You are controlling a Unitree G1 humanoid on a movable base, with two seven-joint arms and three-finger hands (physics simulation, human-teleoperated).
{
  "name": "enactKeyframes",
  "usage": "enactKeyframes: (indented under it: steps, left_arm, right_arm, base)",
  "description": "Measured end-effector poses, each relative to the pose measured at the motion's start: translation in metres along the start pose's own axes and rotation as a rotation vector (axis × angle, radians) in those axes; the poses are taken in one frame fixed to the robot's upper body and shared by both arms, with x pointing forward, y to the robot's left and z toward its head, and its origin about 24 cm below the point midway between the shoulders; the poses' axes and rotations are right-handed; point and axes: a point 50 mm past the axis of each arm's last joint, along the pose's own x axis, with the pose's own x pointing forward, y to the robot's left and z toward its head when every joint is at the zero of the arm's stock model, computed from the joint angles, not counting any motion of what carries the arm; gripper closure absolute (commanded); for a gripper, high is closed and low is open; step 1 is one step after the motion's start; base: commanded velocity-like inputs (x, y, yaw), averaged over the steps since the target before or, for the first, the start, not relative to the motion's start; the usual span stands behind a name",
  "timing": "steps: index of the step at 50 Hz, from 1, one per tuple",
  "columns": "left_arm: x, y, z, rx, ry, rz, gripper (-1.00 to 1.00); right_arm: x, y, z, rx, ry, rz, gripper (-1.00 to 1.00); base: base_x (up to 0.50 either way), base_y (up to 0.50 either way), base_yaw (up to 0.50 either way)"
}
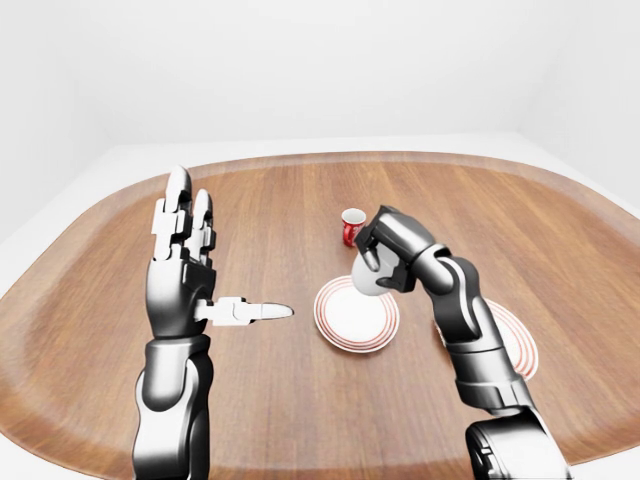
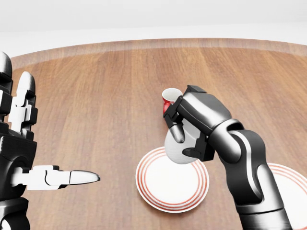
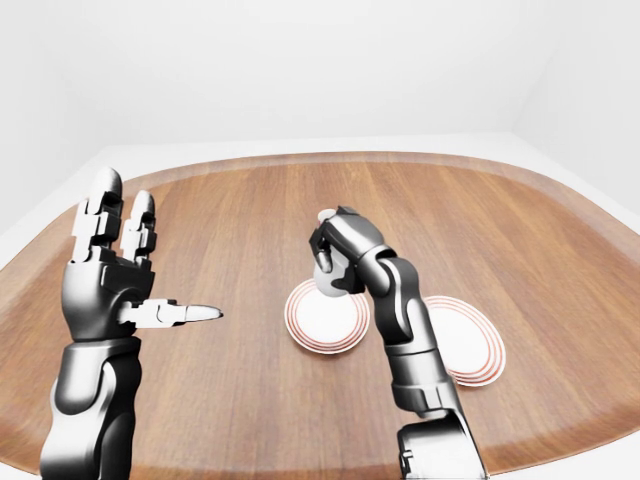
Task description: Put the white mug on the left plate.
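Here the right hand's fingers (image 2: 178, 128) are clamped around the white mug (image 2: 180, 148), gripping it from above so its base stays free to meet the left plate (image 2: 158, 194); the mug hangs tilted just over that plate's upper rim, apparently not yet set down. The right hand (image 2: 189, 125) curls downward at the wrist, forearm rising from the head view's lower right across the right plate (image 1: 520, 345). A red mug (image 1: 352, 226) stands just beyond (partly hidden in the head view). The left hand (image 1: 185, 270) is raised well apart, fingers spread upright, thumb out, holding nothing.
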Motion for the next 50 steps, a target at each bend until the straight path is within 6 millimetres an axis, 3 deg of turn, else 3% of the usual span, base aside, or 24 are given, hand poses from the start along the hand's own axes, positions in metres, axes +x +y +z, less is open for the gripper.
enactKeyframes:
  steps: [10,22,50]
  left_arm:
    - [0.000,0.000,-0.001,0.000,0.006,-0.001,-1.00]
    - [-0.001,0.000,-0.003,-0.001,0.013,-0.002,-1.00]
    - [-0.002,-0.001,-0.004,-0.002,0.019,-0.004,-1.00]
  right_arm:
    - [0.023,0.042,-0.025,-0.099,0.113,0.035,1.00]
    - [0.038,0.084,-0.031,-0.212,0.170,0.091,1.00]
    - [0.052,0.098,-0.032,-0.225,0.189,0.112,1.00]
  base:
    - [0.00,0.00,0.00]
    - [0.00,0.00,0.00]
    - [0.00,0.00,0.00]
